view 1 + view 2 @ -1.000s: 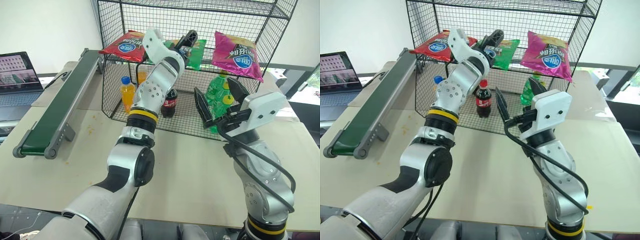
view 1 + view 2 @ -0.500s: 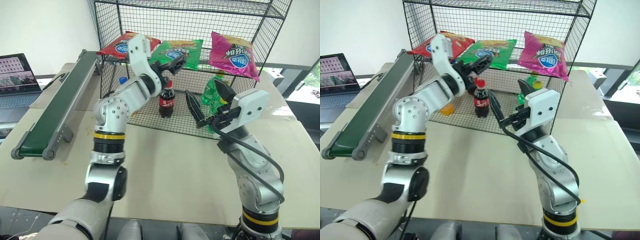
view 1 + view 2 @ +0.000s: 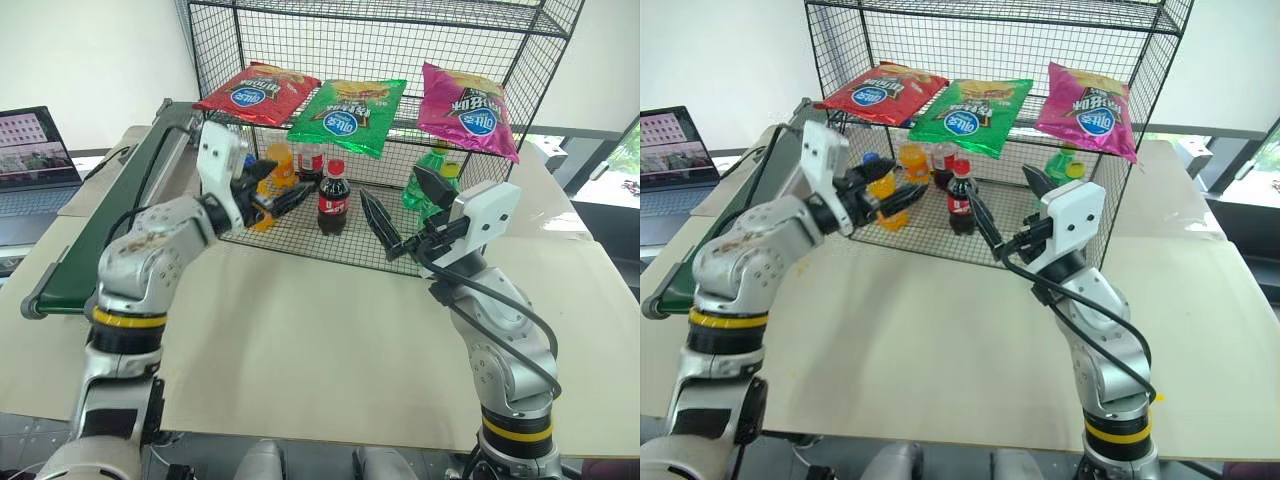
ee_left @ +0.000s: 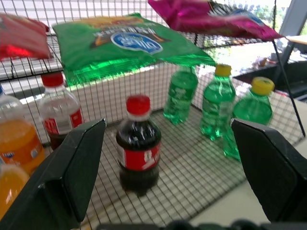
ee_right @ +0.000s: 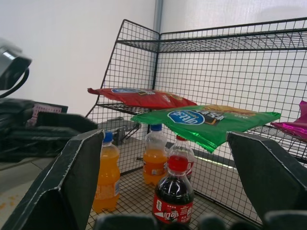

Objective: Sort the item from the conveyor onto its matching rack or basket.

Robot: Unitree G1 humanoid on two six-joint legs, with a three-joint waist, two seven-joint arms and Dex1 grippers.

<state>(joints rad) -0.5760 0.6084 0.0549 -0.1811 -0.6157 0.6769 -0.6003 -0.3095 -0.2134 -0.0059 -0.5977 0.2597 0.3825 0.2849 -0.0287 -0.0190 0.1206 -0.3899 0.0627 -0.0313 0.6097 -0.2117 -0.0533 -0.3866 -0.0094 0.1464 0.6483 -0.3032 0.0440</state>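
The left arm is bent at the elbow over the desk [image 3: 330, 330], forearm roughly level, and its left pincer [image 3: 272, 195] points toward the front of the black wire rack [image 3: 560, 60], fingers spread wide and holding nothing. The right arm stands upright from the desk at about 4 o'clock of the rack's front; its right pincer [image 3: 400, 215] tilts slightly upward toward the lower shelf, fingers likewise wide apart and empty.

The green chip bag [image 3: 348, 115] lies flat on the rack's mid-height wire shelf, between the red bag [image 3: 258, 93] at its 9 o'clock and the magenta bag [image 3: 468, 110] at its 3 o'clock, its front edge drooping past the shelf lip. The conveyor [image 3: 100, 240] runs along the desk's left side, partly hidden behind the left arm.

The left pincer covers part of the orange bottles [image 3: 908, 165]; the cola bottle [image 3: 333, 198] stands clear of it, and the green bottles [image 4: 218, 103] are partly masked by the right pincer in the head views.

A second ago the left arm reached up into the shelf with its pincer at the green bag; it has since pulled back and down toward the left, leaving the bag on the shelf. The right arm has barely shifted.
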